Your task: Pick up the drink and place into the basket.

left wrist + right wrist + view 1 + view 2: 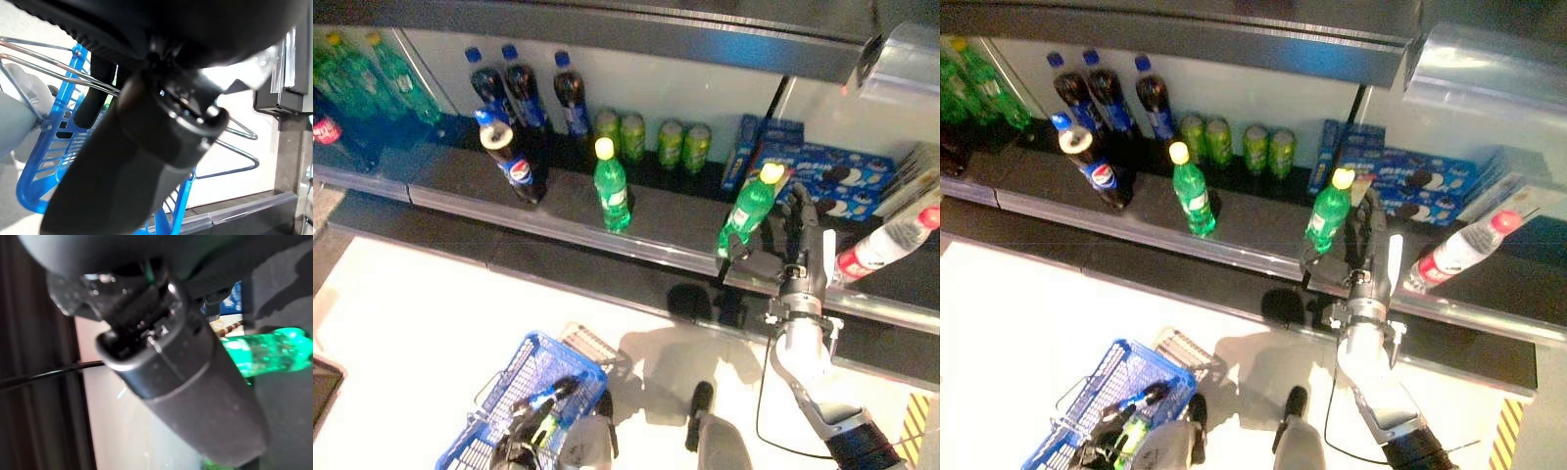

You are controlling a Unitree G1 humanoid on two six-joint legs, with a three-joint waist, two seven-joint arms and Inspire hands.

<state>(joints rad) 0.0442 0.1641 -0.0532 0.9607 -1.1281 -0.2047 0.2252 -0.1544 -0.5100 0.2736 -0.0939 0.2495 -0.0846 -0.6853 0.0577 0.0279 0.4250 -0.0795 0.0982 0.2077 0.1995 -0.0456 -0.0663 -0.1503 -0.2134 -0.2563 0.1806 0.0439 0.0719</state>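
Note:
A green bottle with a yellow cap (750, 208) stands near the front of the dark shelf (558, 211). My right hand (795, 257) is at the shelf just right of it. Its fingers (800, 217) point forward behind the bottle and its thumb lies by the bottle's base; the hand is open. The bottle shows past the thumb in the right wrist view (266, 352). My left hand (530, 428) is shut on the wire handles (230, 147) of the blue basket (514, 377), which hangs low at the left. Something green shows inside the basket (1133, 432).
On the shelf stand another green bottle (612, 186), a cola bottle (514, 157), more cola bottles (524, 88) and green cans (651, 137) at the back, and blue boxes (822, 166). A clear bottle with a red cap (886, 245) stands at the right.

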